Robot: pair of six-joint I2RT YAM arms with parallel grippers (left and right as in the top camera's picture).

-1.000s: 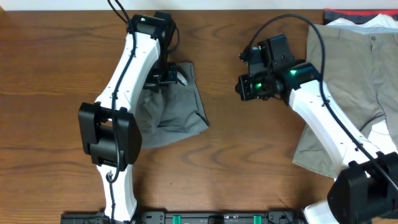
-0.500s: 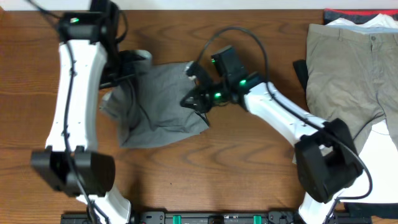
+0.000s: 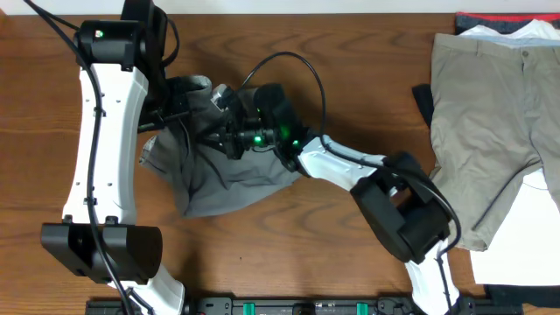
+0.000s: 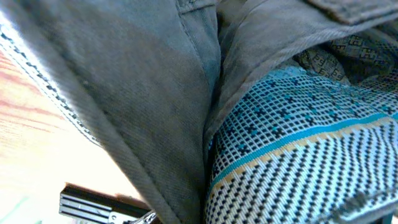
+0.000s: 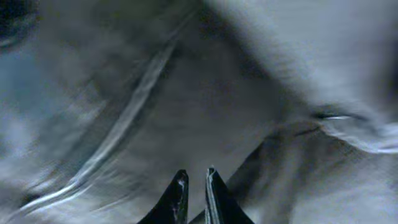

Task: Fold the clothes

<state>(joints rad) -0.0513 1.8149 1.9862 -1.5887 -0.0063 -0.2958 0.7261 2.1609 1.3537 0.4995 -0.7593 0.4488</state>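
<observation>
Risk first. The left end effector (image 3: 181,94) is clamped on the waistband end of the wrinkled grey cotton shorts (image 3: 236,175), far-left on the brown wooden tabletop (image 3: 332,254); cloth fills its wrist view. The right end effector (image 5: 194,177) reaches across onto the same shorts, fingers nearly together with only a thin slit. Cannot tell if any cloth is pinched there. If it has no real hold, a pull likely drags or bunches the fabric instead of laying a fold. Both arms crowd over one small garment and the right arm is stretched far left, so a collision or cable snag looks possible. The left grip may hold several layers, so the shorts could lift as a lump.

Materials: the shorts are a soft twill-like weave, limp and creased, with stitched seams and a teal-and-white woven patterned waistband lining (image 4: 292,155). Flat khaki-beige trousers (image 3: 490,114) lie at right, well apart from the shorts. A white garment (image 3: 525,31) and a red-black garment (image 3: 477,17) sit at the far-right edge.
</observation>
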